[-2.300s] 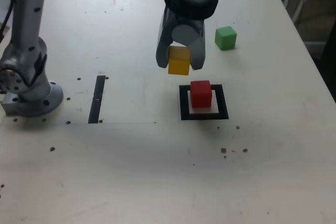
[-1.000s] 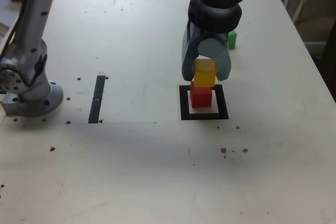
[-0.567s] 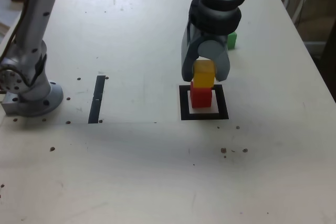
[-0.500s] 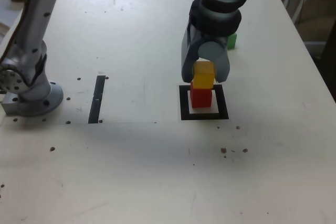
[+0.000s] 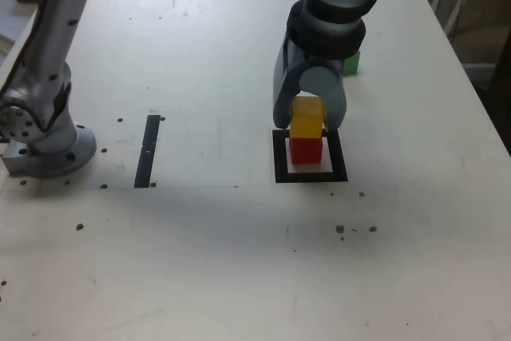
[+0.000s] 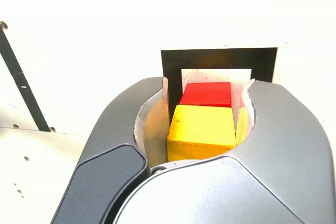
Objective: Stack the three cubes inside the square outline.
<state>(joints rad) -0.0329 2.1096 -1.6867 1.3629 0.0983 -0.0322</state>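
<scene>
The end effector (image 5: pixel 308 121), pinching the yellow cube (image 5: pixel 306 117), seats it on the red cube (image 5: pixel 304 150); releasing should follow.

Soft, slightly blurry exterior; wrist view's tabletop (image 6: pixel 157 14) seemingly overexposed.

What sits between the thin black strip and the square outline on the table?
Nothing: in the exterior view the table between the black strip and the square outline is bare apart from tiny specks.
</scene>
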